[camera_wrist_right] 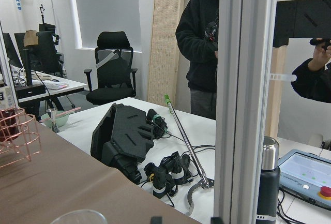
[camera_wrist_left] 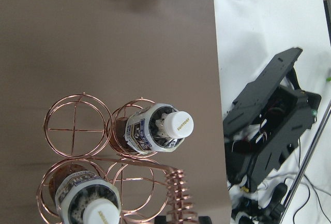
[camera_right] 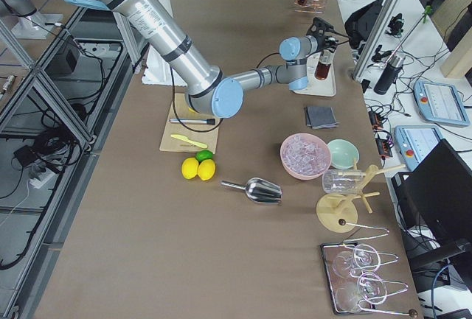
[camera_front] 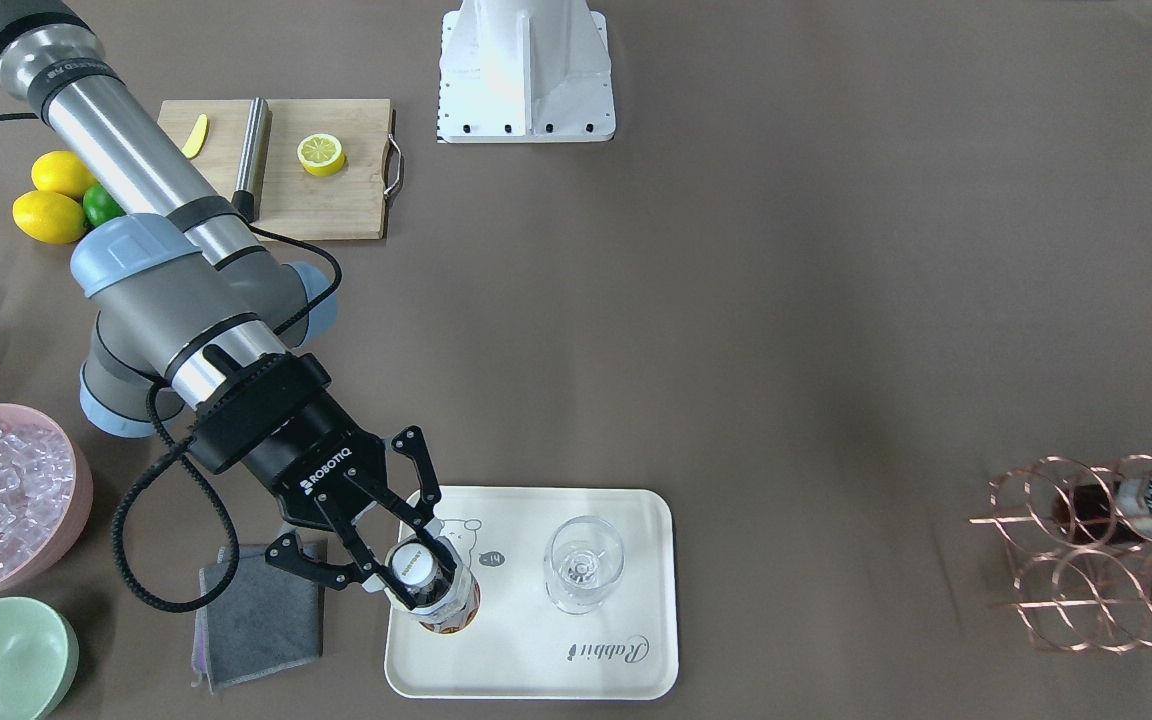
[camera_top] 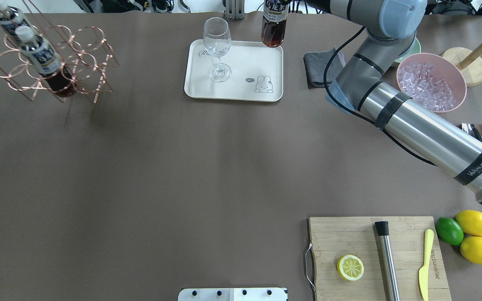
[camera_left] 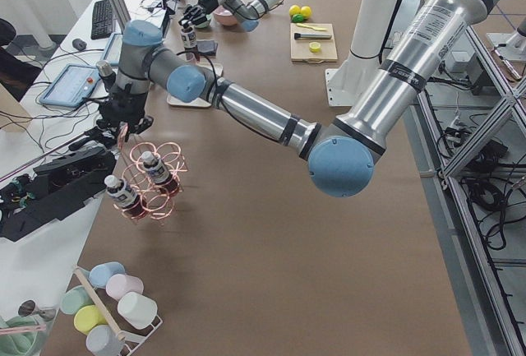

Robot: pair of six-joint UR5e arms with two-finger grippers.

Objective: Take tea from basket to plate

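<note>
Now in the air above a corner of the plate (camera_front: 536,670), near the glass (camera_front: 584,562): tea (camera_front: 433,590), clamped by the right gripper (camera_front: 401,552). Well apart, in the basket (camera_front: 1046,560), two more bottles (camera_wrist_left: 155,128). Above it, left gripper (camera_left: 123,130); cannot tell whether apart or together.

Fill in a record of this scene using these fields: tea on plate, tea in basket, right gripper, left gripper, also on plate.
Tea on plate: none yet; one tea bottle held above a corner of the plate
Tea in basket: two more tea bottles, in diagonally opposite cells of the basket
Right gripper: right gripper closed around that bottle's cap
Left gripper: left gripper above the basket; cannot tell if open or shut
Also on plate: clear glass, upright, apart from the bottle
</note>
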